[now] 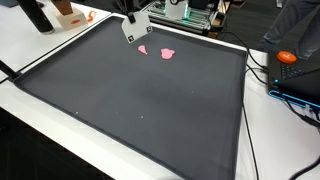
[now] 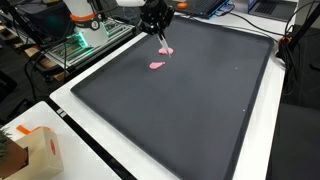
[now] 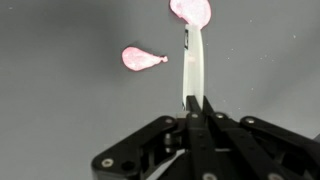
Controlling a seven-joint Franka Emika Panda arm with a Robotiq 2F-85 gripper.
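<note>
The thin white plastic plate [image 3: 190, 65] is clamped between the closed fingers of the black gripper [image 3: 196, 108], over the far part of the dark grey mat [image 1: 140, 110], with its edge in the air, clear of one pink soft blob [image 3: 191, 10] and a second pink blob [image 3: 143, 59] just beside on the mat.

Pink blobs [image 3: 145, 59], white plate [image 3: 192, 62], dark-grey mat [image 1: 130, 100]
</note>
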